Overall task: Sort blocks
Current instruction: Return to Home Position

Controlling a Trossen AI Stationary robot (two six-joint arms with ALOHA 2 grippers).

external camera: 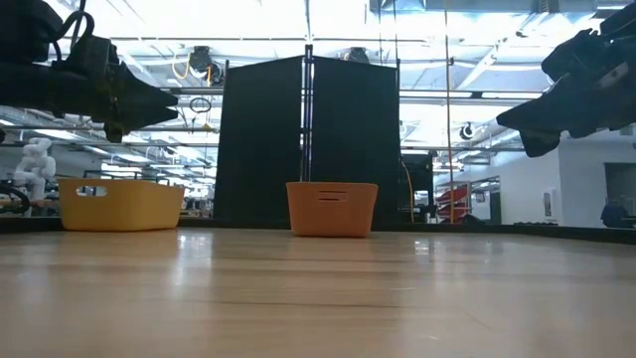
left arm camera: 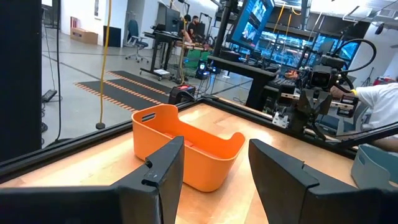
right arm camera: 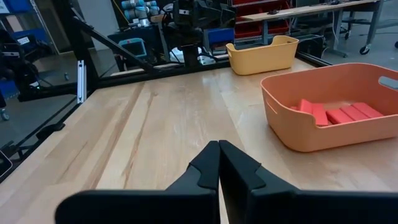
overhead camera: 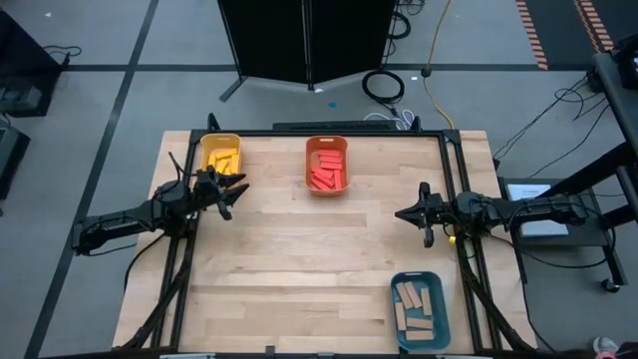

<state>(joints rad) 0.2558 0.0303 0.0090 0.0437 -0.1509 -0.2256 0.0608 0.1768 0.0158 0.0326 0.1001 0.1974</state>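
The blocks lie inside three bins. Yellow blocks fill the yellow bin at the far left. Red blocks lie in the orange bin at the far middle, also seen as red blocks in the right wrist view. Tan blocks lie in the teal bin at the near right. My left gripper hovers open above the table just near of the yellow bin. My right gripper is shut, raised over the table's right side.
A dark metal frame borders the table. A black panel stands behind the far edge. The bare wooden tabletop stretches between the arms. A person's white sleeve shows beyond the table on the right arm's side.
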